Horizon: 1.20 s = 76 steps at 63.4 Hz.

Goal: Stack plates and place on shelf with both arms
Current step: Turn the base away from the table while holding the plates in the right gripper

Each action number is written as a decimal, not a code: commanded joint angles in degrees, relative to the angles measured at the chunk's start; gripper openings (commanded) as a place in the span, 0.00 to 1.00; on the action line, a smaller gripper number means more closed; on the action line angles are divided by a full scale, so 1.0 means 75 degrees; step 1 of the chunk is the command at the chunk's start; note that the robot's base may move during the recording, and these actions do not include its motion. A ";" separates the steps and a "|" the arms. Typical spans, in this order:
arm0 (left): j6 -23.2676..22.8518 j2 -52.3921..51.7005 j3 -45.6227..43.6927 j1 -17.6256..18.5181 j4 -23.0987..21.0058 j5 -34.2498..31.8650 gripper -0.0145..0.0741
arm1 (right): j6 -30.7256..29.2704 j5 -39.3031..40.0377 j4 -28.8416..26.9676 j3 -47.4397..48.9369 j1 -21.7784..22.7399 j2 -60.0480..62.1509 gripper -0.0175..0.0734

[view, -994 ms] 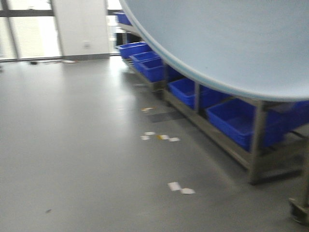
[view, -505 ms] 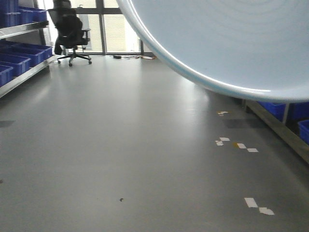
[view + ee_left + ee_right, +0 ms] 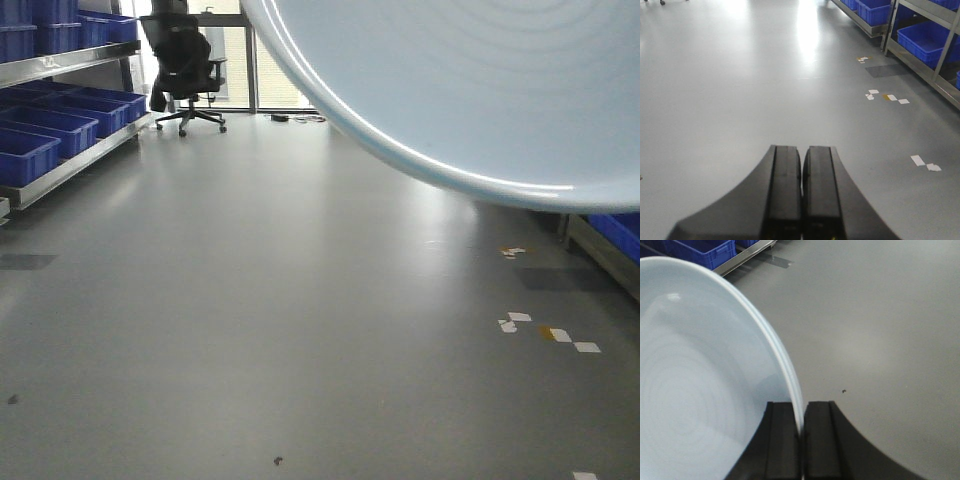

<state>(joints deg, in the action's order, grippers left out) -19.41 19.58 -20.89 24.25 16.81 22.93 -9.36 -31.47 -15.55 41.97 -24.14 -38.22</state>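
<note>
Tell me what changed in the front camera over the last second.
The view swung left: the right-hand shelving has slid almost out of view, and the left shelf of blue bins and the office chair came in and slid rightward. The floor tape marks drifted right too. The plate stayed at the top right; the right tool grips its rim.

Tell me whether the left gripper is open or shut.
Shut. In the left wrist view, the left gripper has its jaws pressed together, with nothing between them.
</note>
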 commanded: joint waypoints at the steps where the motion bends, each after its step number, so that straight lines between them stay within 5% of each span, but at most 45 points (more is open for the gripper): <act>1: -0.0074 0.0053 -0.0226 -0.0025 0.0061 -0.0555 0.26 | -0.0021 0.0698 -0.0103 0.0220 0.0029 0.0021 0.25; 76: -0.0074 0.0053 -0.0226 -0.0025 0.0061 -0.0555 0.26 | -0.0021 0.0698 -0.0103 0.0220 0.0029 0.0021 0.25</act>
<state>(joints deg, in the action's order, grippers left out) -19.41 19.58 -20.89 24.25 16.81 22.93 -9.36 -31.47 -15.51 41.97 -24.14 -38.22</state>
